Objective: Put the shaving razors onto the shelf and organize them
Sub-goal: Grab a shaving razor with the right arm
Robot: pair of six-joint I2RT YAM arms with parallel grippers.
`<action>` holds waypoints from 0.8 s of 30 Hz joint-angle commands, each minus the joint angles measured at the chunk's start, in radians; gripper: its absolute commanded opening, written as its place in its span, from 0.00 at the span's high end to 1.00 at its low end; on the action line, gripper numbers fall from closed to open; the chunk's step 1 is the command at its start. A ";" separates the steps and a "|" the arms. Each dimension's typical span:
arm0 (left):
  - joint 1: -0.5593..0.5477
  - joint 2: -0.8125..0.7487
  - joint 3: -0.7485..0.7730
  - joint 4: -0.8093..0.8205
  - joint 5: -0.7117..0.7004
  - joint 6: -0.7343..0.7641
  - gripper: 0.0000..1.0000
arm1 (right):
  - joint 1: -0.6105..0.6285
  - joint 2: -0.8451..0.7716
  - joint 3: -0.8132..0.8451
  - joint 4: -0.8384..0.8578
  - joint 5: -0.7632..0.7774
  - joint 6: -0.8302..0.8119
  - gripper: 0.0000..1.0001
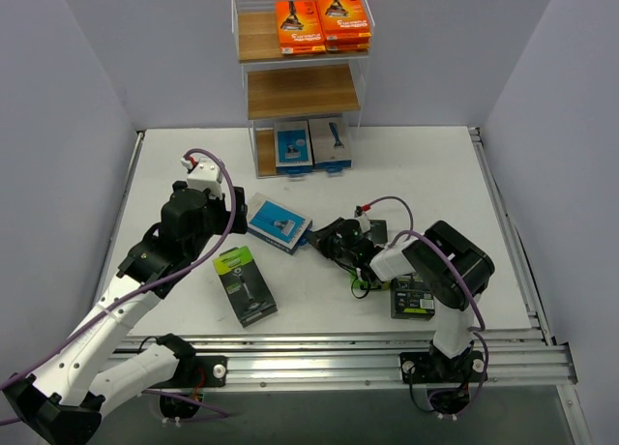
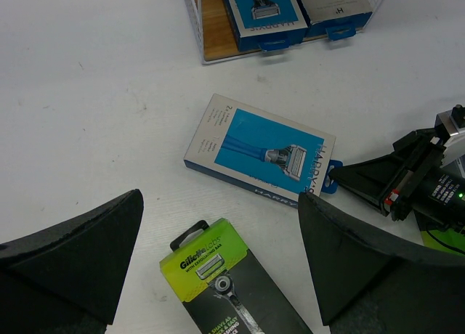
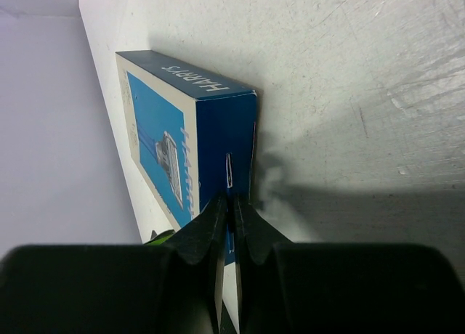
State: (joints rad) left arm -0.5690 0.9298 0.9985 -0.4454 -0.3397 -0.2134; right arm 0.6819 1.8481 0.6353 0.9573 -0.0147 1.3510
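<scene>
The task is looking roughly half done. Orange packs (image 1: 322, 21) are filling the top tier of the shelf (image 1: 302, 92) and two blue-and-white packs (image 1: 311, 145) are standing on its bottom board, while the middle board is sitting bare. Four razors are waiting on the tabletop (image 1: 435, 174): a blue pack (image 1: 279, 222), a black-and-lime pack (image 1: 245, 285) and two more packs (image 1: 413, 297) under the right arm. The right hand (image 3: 226, 207), reaching low and leftward, is apparently pinching closed on the blue pack's hang tab. The left hand (image 2: 219, 202) is hovering wide open, holding nothing.
</scene>
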 commanded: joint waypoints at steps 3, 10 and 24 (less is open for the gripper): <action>-0.008 -0.008 0.000 0.037 -0.001 0.002 0.04 | -0.002 0.020 0.003 -0.025 0.001 0.019 1.00; -0.009 -0.009 0.000 0.034 -0.015 0.003 0.04 | -0.005 -0.018 0.041 -0.118 -0.007 -0.062 1.00; -0.017 -0.009 -0.003 0.036 -0.030 0.008 0.04 | -0.053 -0.200 0.069 -0.335 0.055 -0.366 1.00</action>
State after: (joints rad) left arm -0.5804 0.9295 0.9985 -0.4454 -0.3580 -0.2131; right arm 0.6571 1.7287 0.7113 0.6621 0.0013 1.0630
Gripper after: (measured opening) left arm 0.967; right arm 0.009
